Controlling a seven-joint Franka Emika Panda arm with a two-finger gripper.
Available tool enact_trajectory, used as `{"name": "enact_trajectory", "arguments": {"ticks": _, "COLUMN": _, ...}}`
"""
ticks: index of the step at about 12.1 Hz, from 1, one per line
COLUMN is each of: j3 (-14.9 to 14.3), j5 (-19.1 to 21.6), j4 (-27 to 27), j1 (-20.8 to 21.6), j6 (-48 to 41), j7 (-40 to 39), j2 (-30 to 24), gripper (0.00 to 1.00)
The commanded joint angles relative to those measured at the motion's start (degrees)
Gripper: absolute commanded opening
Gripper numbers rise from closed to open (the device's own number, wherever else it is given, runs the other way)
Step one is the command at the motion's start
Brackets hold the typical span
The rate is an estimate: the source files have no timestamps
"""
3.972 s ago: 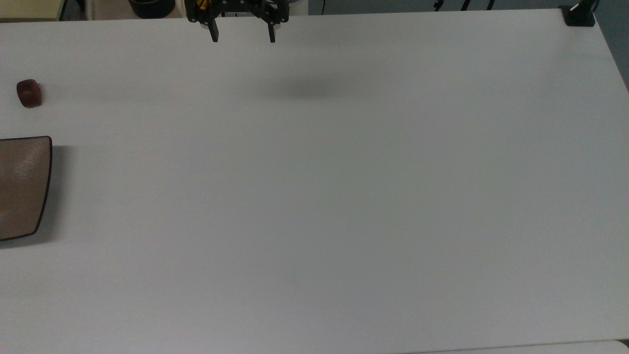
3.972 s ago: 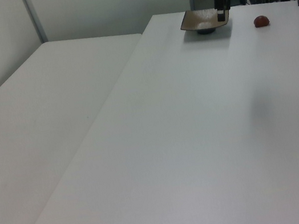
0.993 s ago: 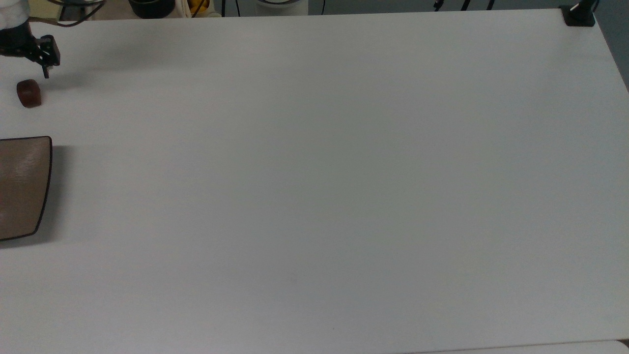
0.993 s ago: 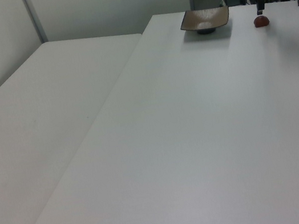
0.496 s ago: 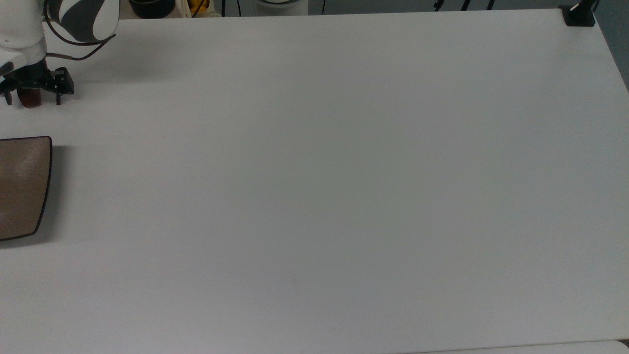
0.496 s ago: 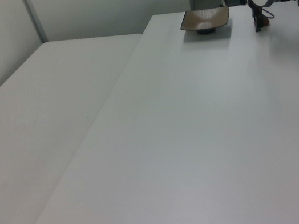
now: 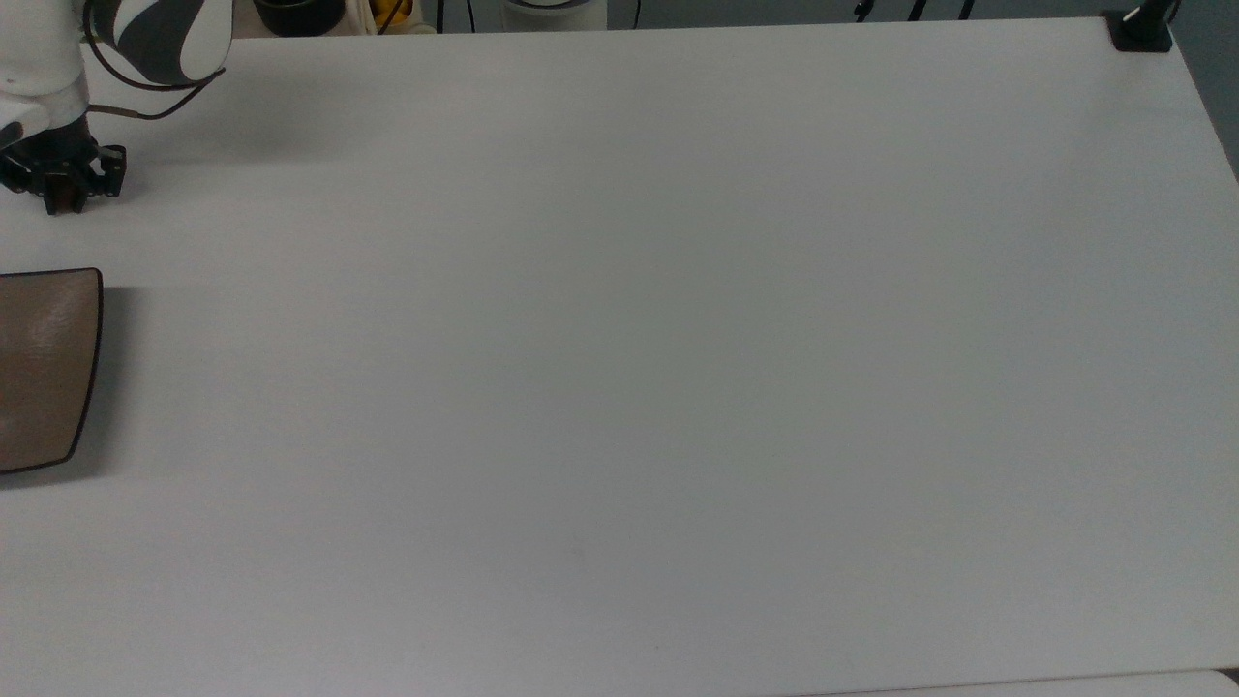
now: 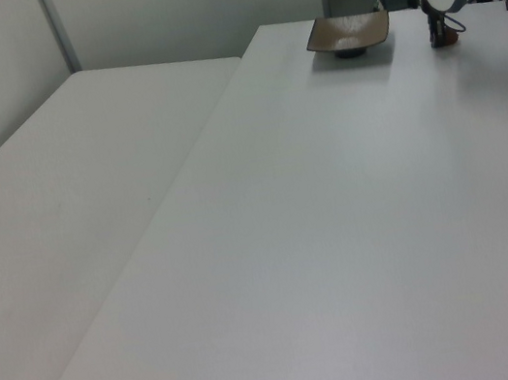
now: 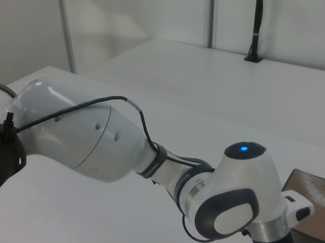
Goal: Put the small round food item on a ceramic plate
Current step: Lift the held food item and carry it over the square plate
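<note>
Between the jaws, food item (image 7: 64,198) half-hidden

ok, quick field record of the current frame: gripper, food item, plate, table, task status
gripper: low at the table, closed around the food item, near the top view's left edge
food item: small reddish-brown lump between the fingers, mostly hidden by them
plate: brown squarish plate, nothing on it, below the gripper in the top view, apart from it
table: white
task status: item gripped; whether it has left the table cannot be told; not yet on the plate
</note>
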Motion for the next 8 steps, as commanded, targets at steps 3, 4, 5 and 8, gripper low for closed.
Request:
{"name": "enact_trajectory", "arguments": {"ticks": 3, "j3": -0.38, "j5": 0.16, "j4": 0.01, "j1": 0.22, "j6": 0.49, "j7": -1.02, "j2": -1.01, "gripper": 0.0}}
{"name": "enact_trajectory", "arguments": {"ticks": 4, "j3": -0.38, "j5": 0.16, "j4": 1.06, "j1": 0.22, "j6": 0.05, "j7": -0.67, "j2": -1.19, "gripper": 0.0}}
{"name": "enact_trajectory", "arguments": {"ticks": 5, "j3": -0.38, "j5": 0.33, "j4": 1.24, "j1": 0.66, "j6": 0.05, "j7": -0.23, "j2": -1.27, "gripper": 0.0}}
{"name": "enact_trajectory", "arguments": {"ticks": 8, "j3": 0.23, "j5": 3.57, "j4": 4.48, "j1": 1.19, "j6": -0.04, "j7": 6.94, "j2": -1.89, "gripper": 0.0}}
